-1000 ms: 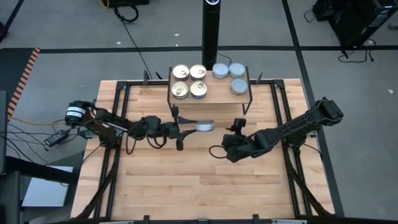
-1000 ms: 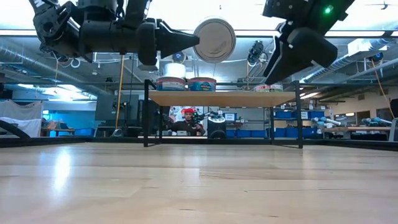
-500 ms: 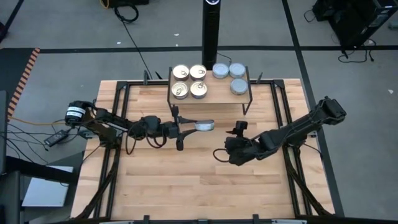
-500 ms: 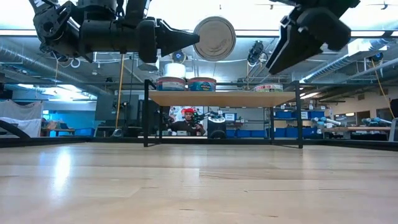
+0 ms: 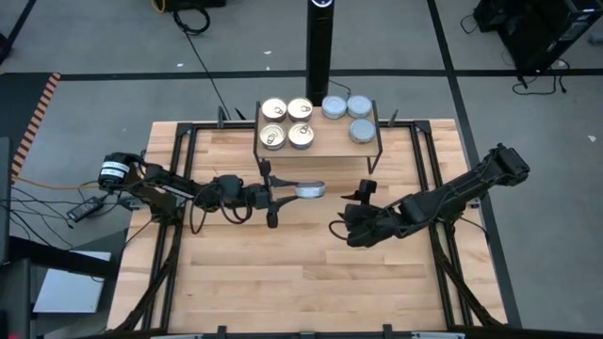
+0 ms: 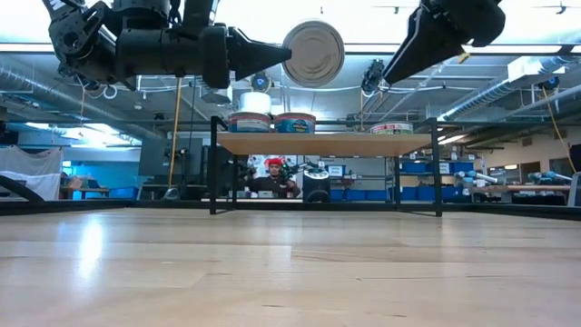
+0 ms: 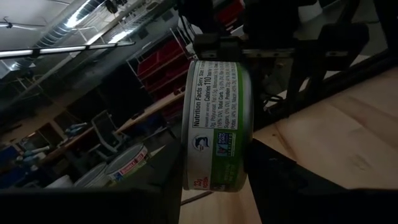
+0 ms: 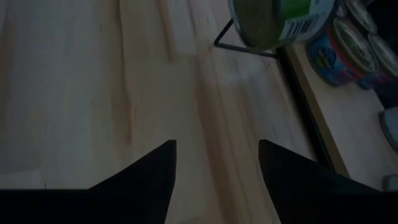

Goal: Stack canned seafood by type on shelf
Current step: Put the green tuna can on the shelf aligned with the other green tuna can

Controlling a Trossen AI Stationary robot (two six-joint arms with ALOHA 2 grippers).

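The shelf (image 5: 330, 143) stands at the table's far middle on black wire legs. On it rest several gold-lidded tins (image 5: 286, 122) on its left part and three blue-grey-lidded tins (image 5: 350, 113) on its right. My left gripper (image 5: 292, 191) reaches in from the left, just in front of the shelf, shut on a further tin (image 5: 310, 190) with a green and white label (image 7: 214, 124). My right gripper (image 5: 335, 231) hovers open, lower right of that tin and high above the table (image 6: 392, 76). It holds nothing, and its fingers (image 8: 143, 180) stand wide apart. My left gripper pinches the tin between its two fingers, one on each flat face, near the rim closest to the gripper (image 6: 289, 56). The fingers come level from the table's left. The tin is lifted clear, above shelf height, and stands on edge, one flat face (image 6: 314, 54) turned to the near side.
A tall black post (image 5: 320, 47) rises just behind the shelf. Bare wooden tabletop (image 5: 283, 273) spreads in front of both arms. Black frame rails (image 5: 179, 188) run along the table's left and right sides. A person (image 6: 273, 176) sits in the room far behind.
My right gripper has risen and drawn back a little from the shelf toward the near edge, still open. My left gripper and its tin have kept still.
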